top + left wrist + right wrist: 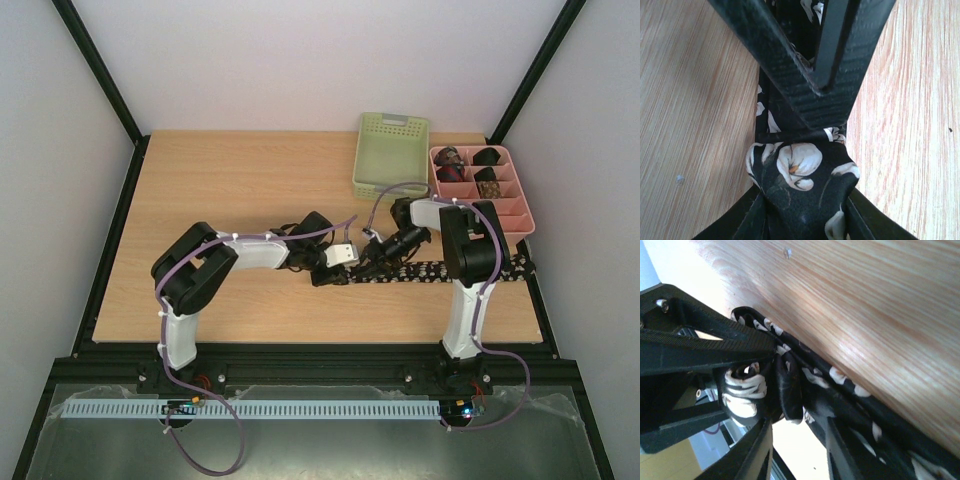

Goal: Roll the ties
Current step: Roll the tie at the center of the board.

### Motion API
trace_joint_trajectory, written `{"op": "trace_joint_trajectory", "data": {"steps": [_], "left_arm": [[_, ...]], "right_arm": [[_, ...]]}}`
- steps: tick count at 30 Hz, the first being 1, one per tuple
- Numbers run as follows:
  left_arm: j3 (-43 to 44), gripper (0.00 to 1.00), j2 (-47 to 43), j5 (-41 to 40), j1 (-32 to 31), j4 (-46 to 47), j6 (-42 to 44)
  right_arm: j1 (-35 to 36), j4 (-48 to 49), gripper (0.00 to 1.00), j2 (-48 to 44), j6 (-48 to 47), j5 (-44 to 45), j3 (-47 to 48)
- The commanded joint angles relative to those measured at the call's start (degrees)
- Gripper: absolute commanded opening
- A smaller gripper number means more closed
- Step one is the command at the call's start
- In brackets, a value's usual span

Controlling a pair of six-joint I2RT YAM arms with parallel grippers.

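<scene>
Fabric of the black tie [415, 272], stretched along the lower right of the surface [220, 190], looks soft and slippery, best pinched across its rolled end [800, 175] at centre, where left jaws grasp it and right jaws stand parted.

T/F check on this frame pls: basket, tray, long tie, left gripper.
1. The pale green perforated plastic basket is empty. True.
2. The pink divided plastic tray holds no ties. False: small rolled tie bundles sit in its far compartments.
3. The long black flower-print fabric tie is fully rolled. False: only its left end is rolled; the rest lies flat on the table.
4. The left gripper grips the rolled end. True.
</scene>
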Motion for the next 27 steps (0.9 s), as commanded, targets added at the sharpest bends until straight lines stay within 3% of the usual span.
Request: {"op": "trace_joint_trajectory", "data": {"steps": [1, 13, 15, 17, 21, 27], "left_arm": [[-1.25, 0.34, 0.42, -2.88, -0.66, -4.89, 1.59], [-0.82, 0.35, 1.0, -2.56, -1.17, -4.23, 0.03], [-0.68, 0.36, 1.0, -2.69, -1.22, -4.31, 0.02], [-0.77, 0.38, 0.6, -2.8, -1.18, -4.4, 0.0], [-2.1, 0.48, -3.18, -1.12, 0.07, -2.8, -1.58], [-7.92, 0.75, -10.89, 0.91, 0.93, 5.83, -3.23]], "right_arm": [[-0.29, -5.57, 0.39, -2.59, -1.59, -4.57, 1.52], [3.89, -0.67, 0.33, 1.64, 2.36, -3.77, 3.04], [3.88, 0.46, 0.29, 2.51, 2.94, -1.56, 2.91], [3.93, 1.63, 0.14, 2.47, 3.8, 0.23, 2.35], [3.89, 2.32, 0.02, 2.23, 4.43, 1.12, 1.24], [3.92, 2.59, 0.01, 2.21, 4.76, 0.56, 0.9]]}}
